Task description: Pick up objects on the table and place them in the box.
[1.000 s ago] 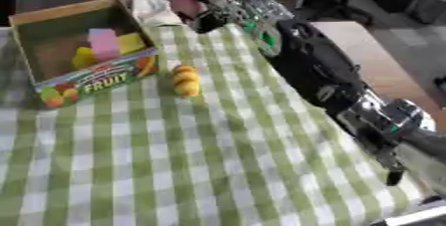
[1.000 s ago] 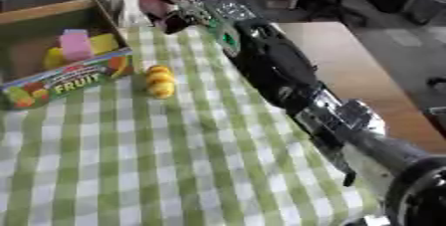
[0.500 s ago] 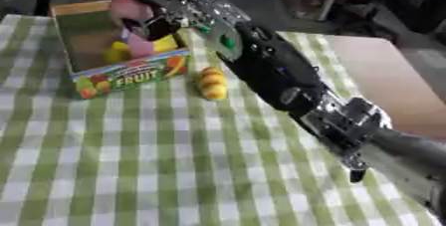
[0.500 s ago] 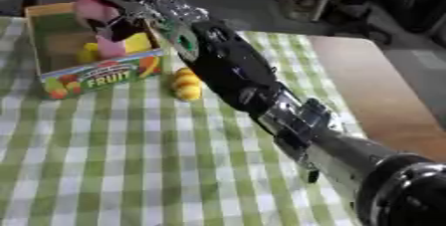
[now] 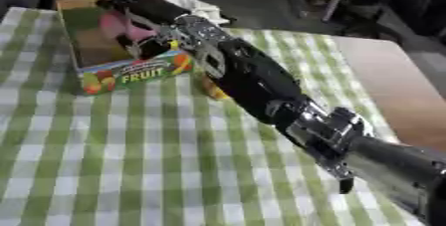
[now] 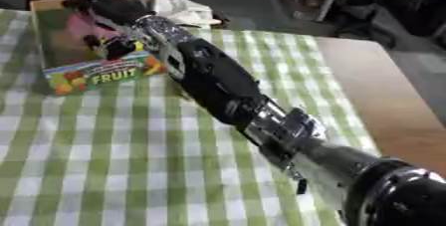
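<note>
My right arm reaches from the lower right up to the cardboard box (image 5: 131, 73), which carries a "FRUIT" label on its front wall. Over the box's inside, my right hand (image 5: 146, 12) has its dark fingers spread open, letting go of a pink object (image 5: 116, 25). The box's floor is mostly hidden by the hand. A yellow-orange toy bread roll lies on the green checked cloth just right of the box, half covered by my forearm. My left hand shows in neither view.
A white crumpled cloth (image 6: 174, 6) lies behind the box's far right corner. The bare wooden tabletop (image 5: 392, 95) runs along the right of the checked cloth (image 5: 131, 160). Dark furniture stands beyond the far edge.
The right hand has moved left from beside the box's far corner to above its inside, carrying the pink object. The camera has also shifted, so the whole picture has moved.
</note>
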Motion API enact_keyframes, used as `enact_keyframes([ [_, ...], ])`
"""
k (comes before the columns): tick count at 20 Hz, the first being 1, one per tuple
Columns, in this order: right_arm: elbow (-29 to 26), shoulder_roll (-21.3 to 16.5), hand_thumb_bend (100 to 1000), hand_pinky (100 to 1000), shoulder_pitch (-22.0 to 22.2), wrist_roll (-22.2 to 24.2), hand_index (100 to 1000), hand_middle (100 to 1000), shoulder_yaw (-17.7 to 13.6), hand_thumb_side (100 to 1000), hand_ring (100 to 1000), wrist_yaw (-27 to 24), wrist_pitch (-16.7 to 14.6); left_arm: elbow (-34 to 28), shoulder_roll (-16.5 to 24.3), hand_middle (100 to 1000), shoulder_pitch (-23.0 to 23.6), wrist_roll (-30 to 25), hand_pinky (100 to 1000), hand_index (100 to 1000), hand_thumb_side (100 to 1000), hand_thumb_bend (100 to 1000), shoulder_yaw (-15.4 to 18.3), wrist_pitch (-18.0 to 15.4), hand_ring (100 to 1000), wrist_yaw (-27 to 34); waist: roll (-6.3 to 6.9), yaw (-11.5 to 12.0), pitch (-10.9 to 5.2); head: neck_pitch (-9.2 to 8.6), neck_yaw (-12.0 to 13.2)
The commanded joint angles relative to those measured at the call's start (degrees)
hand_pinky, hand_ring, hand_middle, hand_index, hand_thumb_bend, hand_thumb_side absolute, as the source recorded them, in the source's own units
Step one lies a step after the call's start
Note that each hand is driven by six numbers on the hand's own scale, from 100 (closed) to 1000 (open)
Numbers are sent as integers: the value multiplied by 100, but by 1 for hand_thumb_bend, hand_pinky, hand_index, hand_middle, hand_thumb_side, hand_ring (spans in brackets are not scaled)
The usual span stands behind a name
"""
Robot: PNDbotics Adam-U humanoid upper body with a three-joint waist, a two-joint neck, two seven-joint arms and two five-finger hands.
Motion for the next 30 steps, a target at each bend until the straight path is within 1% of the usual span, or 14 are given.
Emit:
enact_keyframes([
  [1, -186, -98, 100, 875, -111, -309, 1000, 1000, -57, 428, 918, 329, 110, -120, -1, 562, -72, -11, 611, 805, 734, 100, 6, -4, 644, -25, 53, -24, -87, -104, 19],
  [2, -227, -102, 100, 875, -104, -384, 1000, 1000, -52, 422, 918, 342, 142, -120, 0, 562, -70, -3, 611, 805, 733, 100, 12, -3, 644, -28, 58, -34, -91, -103, 16],
  [4, -392, -135, 100, 875, -81, -446, 1000, 1000, -25, 341, 915, 251, 139, -120, 2, 562, -58, 18, 611, 805, 732, 100, 31, -1, 644, -33, 79, -95, -96, -102, 23],
  [5, -569, -190, 100, 874, -56, -446, 1000, 1000, -7, 363, 911, 136, 107, -120, 5, 562, -43, 35, 611, 805, 732, 100, 51, -1, 644, -40, 98, -162, -96, -111, 42],
  [6, -796, -273, 100, 873, -9, -414, 1000, 1000, 6, 290, 908, -30, 83, -120, 8, 562, -22, 56, 611, 805, 733, 100, 76, 0, 644, -53, 118, -242, -94, -117, 71],
  [9, -1629, -642, 100, 868, 273, -120, 1000, 1000, -7, 153, 897, -701, 117, -120, 28, 561, 78, 181, 611, 804, 733, 100, 212, 22, 643, -119, 176, -539, -108, -111, 185],
  [11, -2247, -895, 100, 866, 616, 163, 1000, 1000, -101, 120, 892, -1129, 275, -120, 66, 560, 172, 307, 611, 804, 736, 100, 330, 48, 643, -181, 190, -746, -139, -83, 269],
  [14, -3020, -1122, 100, 864, 1225, 430, 1000, 1000, -312, 116, 890, -1517, 642, -120, 115, 560, 274, 456, 610, 804, 732, 100, 447, 86, 643, -267, 214, -942, -195, -40, 366],
  [16, -3230, -1158, 100, 862, 1582, 593, 1000, 1000, -362, 204, 891, -1534, 853, -120, 136, 560, 318, 512, 610, 804, 727, 100, 484, 83, 643, -291, 251, -1007, -233, -24, 404],
  [18, -3147, -1112, 100, 861, 1793, 809, 1000, 1000, -311, 276, 892, -1489, 963, -120, 146, 560, 360, 537, 610, 804, 726, 100, 500, 79, 643, -303, 291, -1040, -263, -14, 411],
  [19, -3006, -1080, 100, 865, 1842, 956, 1000, 1000, -240, 386, 901, -1453, 965, -120, 151, 560, 377, 544, 610, 804, 726, 100, 503, 77, 643, -308, 311, -1047, -268, -13, 408],
  [23, -2026, -851, 100, 872, 1715, 1645, 1000, 1000, 56, 575, 919, -1131, 690, -120, 145, 560, 424, 549, 610, 805, 725, 100, 499, 55, 642, -315, 387, -1042, -266, -3, 358],
  [27, -1005, -598, 100, 877, 1416, 1763, 1000, 1000, 65, 596, 932, -609, 480, -120, 116, 559, 446, 537, 610, 805, 727, 100, 486, 42, 642, -307, 440, -1015, -255, 33, 314],
  [30, -575, -548, 100, 882, 1305, 1648, 1000, 1000, 26, 582, 947, -148, 380, -120, 107, 559, 449, 536, 609, 804, 729, 100, 484, 45, 642, -303, 439, -1004, -254, 34, 296],
])
